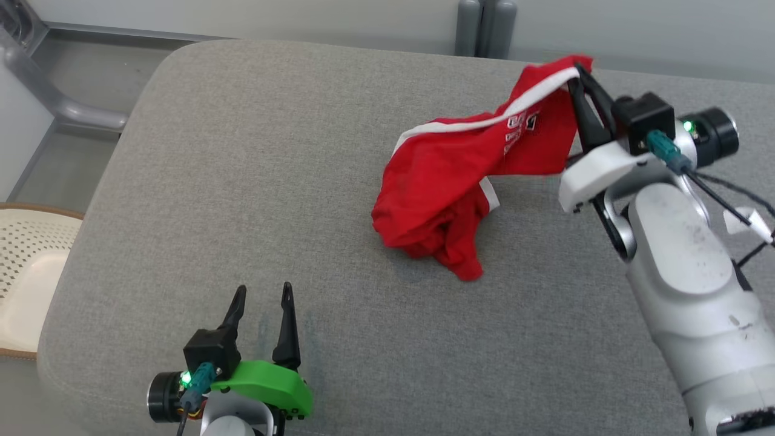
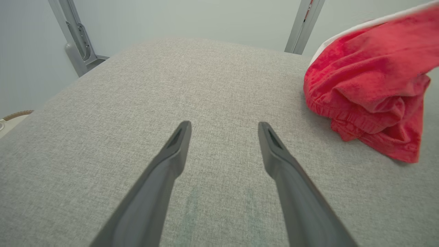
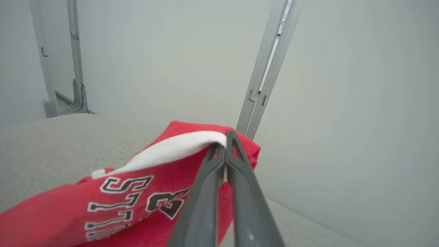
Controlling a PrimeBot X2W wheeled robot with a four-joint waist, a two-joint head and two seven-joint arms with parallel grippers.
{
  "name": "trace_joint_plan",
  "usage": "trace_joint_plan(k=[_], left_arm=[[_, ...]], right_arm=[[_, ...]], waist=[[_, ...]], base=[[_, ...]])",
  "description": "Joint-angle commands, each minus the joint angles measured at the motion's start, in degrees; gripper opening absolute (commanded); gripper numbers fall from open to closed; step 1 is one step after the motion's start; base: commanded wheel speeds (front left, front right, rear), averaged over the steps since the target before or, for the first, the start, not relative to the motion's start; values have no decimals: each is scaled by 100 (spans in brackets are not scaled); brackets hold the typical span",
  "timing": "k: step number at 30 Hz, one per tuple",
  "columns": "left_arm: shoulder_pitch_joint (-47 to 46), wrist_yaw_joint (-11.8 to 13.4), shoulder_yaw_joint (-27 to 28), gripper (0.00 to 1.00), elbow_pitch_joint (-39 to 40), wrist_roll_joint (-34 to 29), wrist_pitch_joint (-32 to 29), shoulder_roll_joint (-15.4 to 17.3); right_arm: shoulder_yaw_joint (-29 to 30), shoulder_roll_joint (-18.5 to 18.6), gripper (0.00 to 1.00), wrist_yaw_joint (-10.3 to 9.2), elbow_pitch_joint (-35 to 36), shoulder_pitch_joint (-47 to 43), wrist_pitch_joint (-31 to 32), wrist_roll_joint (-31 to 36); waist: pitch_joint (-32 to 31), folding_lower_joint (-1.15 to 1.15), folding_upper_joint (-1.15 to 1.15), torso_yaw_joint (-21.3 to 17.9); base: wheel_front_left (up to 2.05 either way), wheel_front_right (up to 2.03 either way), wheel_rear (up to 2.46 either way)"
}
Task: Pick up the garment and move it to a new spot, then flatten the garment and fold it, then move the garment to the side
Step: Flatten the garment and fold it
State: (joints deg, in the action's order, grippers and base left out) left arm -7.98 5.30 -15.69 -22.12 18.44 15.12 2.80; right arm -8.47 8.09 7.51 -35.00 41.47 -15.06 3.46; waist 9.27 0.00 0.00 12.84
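The garment (image 1: 460, 175) is red with a white stripe and black-and-white lettering. One end is lifted off the grey cushioned surface (image 1: 254, 181), the rest lies bunched on it. My right gripper (image 1: 578, 75) is shut on the raised white-striped edge at the far right. In the right wrist view the fingers (image 3: 224, 144) pinch that edge of the garment (image 3: 137, 185). My left gripper (image 1: 263, 297) stands open near the front edge, well left of the cloth. The left wrist view has the left gripper (image 2: 224, 128) over bare surface and the garment (image 2: 370, 92) at its right.
The surface's rounded left edge drops to the floor, where a cream perforated basket (image 1: 24, 272) stands. Grey metal frame posts (image 1: 484, 24) rise behind the far edge. Bare grey surface spreads left of the garment.
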Motion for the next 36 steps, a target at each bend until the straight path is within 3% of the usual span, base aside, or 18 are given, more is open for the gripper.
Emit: trace_joint_plan(k=[1, 10, 17, 21, 27, 36], left_arm=[[-82, 16, -53, 100, -9, 56, 0, 22], [-206, 44, -663, 100, -82, 361, 0, 23], [-152, 131, -819, 100, -107, 440, 0, 22], [-66, 151, -685, 100, -152, 344, 0, 21], [-20, 80, -414, 100, -217, 115, 0, 21], [-83, -72, -319, 100, -274, -65, 0, 22]], right_arm=[[-98, 31, 0, -5, -40, 232, -14, 57], [-651, 181, 0, -5, -532, 1867, -14, 330], [-1012, 67, 0, -5, -247, 2489, -14, 179], [-1080, 95, 0, -6, 7, 1992, -14, -81], [-846, 227, 0, -5, 170, 734, -14, -489], [77, 513, 0, -6, -43, -944, -14, -494]], waist=[[-2, 0, 0, 89], [20, 0, 0, 733], [62, 0, 0, 915], [33, 0, 0, 729], [-57, 0, 0, 122], [-144, 0, 0, -593]], base=[[0, 0, 0], [0, 0, 0], [0, 0, 0], [0, 0, 0], [0, 0, 0], [0, 0, 0]])
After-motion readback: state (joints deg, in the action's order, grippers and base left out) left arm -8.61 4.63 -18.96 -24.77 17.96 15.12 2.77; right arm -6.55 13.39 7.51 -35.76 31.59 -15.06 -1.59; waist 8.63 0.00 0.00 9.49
